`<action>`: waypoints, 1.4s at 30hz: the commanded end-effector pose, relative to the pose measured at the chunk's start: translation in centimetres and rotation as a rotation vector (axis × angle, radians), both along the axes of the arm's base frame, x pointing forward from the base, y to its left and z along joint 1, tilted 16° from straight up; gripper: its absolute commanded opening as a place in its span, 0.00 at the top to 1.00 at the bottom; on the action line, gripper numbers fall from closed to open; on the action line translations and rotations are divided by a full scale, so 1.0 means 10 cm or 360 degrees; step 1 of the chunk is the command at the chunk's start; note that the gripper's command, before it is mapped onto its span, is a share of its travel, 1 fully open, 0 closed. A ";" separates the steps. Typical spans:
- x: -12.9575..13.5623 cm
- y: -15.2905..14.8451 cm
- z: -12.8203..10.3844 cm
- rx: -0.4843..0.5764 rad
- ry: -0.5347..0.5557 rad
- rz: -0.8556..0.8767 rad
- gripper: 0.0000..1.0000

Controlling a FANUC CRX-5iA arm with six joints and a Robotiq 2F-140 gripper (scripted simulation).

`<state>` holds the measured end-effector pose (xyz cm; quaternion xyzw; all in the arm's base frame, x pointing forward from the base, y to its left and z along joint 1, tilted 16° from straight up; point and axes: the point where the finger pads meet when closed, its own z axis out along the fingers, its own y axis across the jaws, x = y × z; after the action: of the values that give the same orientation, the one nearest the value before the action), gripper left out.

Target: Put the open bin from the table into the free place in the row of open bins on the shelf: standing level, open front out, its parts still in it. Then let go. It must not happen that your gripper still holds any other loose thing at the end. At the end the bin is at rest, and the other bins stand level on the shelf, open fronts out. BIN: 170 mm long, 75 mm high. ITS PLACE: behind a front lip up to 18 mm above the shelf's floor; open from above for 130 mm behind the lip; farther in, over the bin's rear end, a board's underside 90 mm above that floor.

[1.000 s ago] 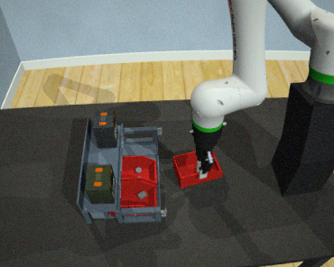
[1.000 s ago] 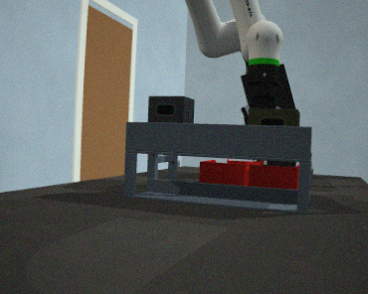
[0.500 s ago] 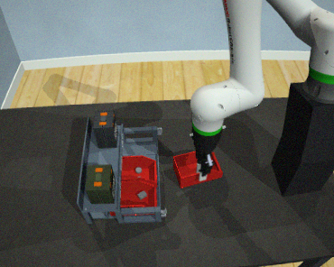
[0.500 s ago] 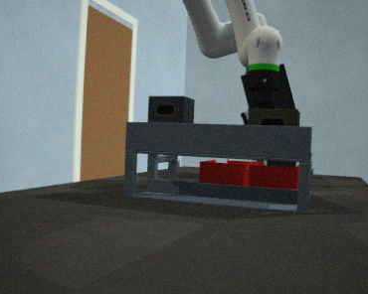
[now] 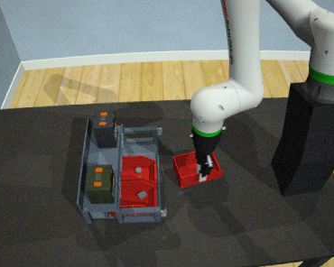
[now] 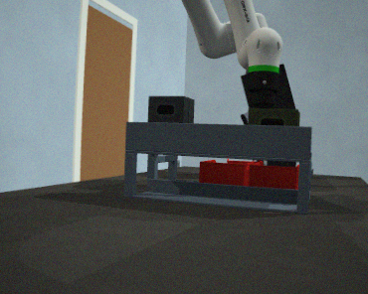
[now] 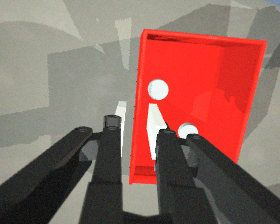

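The red open bin [image 5: 195, 169] stands on the dark table to the right of the grey shelf [image 5: 120, 173]. In the wrist view the bin [image 7: 196, 100] holds two white round parts [image 7: 157, 89]. My gripper [image 5: 204, 171] points down over the bin's near right end. In the wrist view its fingers stand narrowly open astride the bin's left wall, one pad outside and one inside, with gaps to the wall. Two red bins [image 5: 139, 180] stand in the shelf's row, with a bare grey place [image 5: 140, 141] behind them. In the exterior view the shelf [image 6: 217, 164] hides the table bin.
A green box [image 5: 98, 183] and a dark box [image 5: 104, 131] sit on the shelf's top board. The robot's black pedestal [image 5: 310, 140] stands at the table's right. The shelf's red bins [image 6: 249, 174] show under the board in the low view.
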<state>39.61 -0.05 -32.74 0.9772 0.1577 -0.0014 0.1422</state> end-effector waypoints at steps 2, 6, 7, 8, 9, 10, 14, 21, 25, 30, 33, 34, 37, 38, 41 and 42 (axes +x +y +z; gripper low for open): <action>0.00 0.00 0.00 0.0000 0.0000 0.0000 0.85; 0.00 0.00 0.00 0.0000 0.0000 0.0000 0.85; 0.00 0.00 0.00 0.0000 0.0000 0.0000 0.85; 0.00 0.00 0.00 0.0000 0.0000 0.0000 0.85; 0.00 0.00 0.00 0.0000 0.0000 0.0000 0.85; 0.00 0.00 0.00 0.0000 0.0000 0.0000 0.85; 0.00 0.00 0.00 0.0000 0.0000 0.0000 0.85; 0.00 0.00 0.00 0.0000 0.0000 0.0000 0.85; 0.00 0.00 0.00 0.0000 0.0000 0.0000 0.85; 0.00 0.00 0.00 0.0000 0.0000 0.0000 0.85; 0.00 0.00 0.00 0.0000 0.0000 0.0000 0.85; 0.00 0.00 0.00 0.0000 0.0000 0.0000 1.00; 0.00 0.00 0.00 0.0000 0.0000 0.0000 1.00; 0.00 0.00 0.00 0.0000 0.0000 0.0000 1.00; 0.00 0.00 0.00 0.0000 0.0000 0.0000 1.00; 0.00 0.00 0.00 0.0000 0.0000 0.0000 1.00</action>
<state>39.61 -0.05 -32.74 0.9772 0.1577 -0.0014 0.1421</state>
